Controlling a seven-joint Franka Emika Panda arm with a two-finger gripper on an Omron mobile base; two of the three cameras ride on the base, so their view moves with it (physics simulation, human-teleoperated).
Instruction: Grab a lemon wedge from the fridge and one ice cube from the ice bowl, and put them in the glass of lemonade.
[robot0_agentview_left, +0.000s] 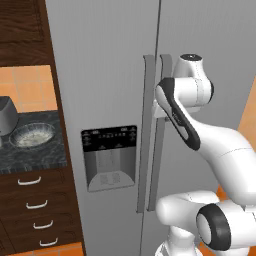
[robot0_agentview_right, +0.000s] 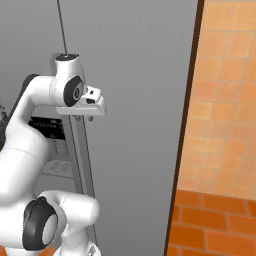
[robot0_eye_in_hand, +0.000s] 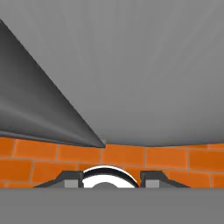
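At the fridge (robot0_agentview_left: 110, 75) we clamp our gripper (robot0_agentview_right: 95, 112) on the right door's handle (robot0_agentview_left: 161, 130), ready to pull it open.

Dark wood drawers (robot0_agentview_left: 37, 210) with pale handles sit under a dark speckled counter (robot0_agentview_left: 30, 157), beside orange tiles (robot0_agentview_right: 220, 125).

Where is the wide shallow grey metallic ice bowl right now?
In the left base view, the wide shallow grey metallic ice bowl sits on the dark stone counter, left of the tall grey two-door fridge.
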